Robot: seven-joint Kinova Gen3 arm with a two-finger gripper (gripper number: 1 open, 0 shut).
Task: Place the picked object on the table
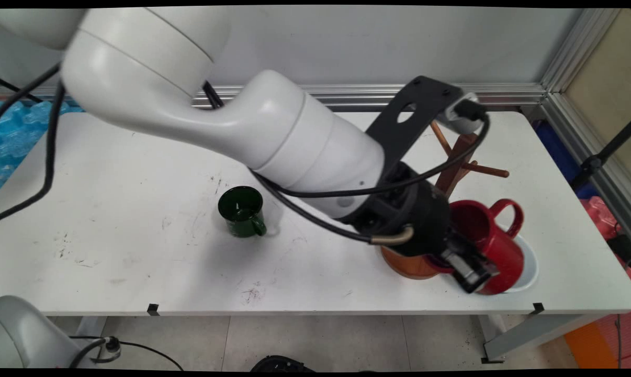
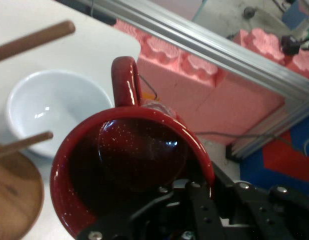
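Filling our hand view, the red mug (image 2: 129, 170) sits pinched at its rim by the hand (image 1: 470, 272), handle pointing away, above the white bowl (image 2: 49, 110) beside the wooden mug tree (image 1: 459, 157).

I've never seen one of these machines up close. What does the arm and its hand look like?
The arm is made of smooth, rounded, glossy white segments joined end to end. A flat black bracket sticks up near the wrist, carrying a small white device. Black cables loop along the arm to the wrist. The gripper is black, built of metal links with visible screws.
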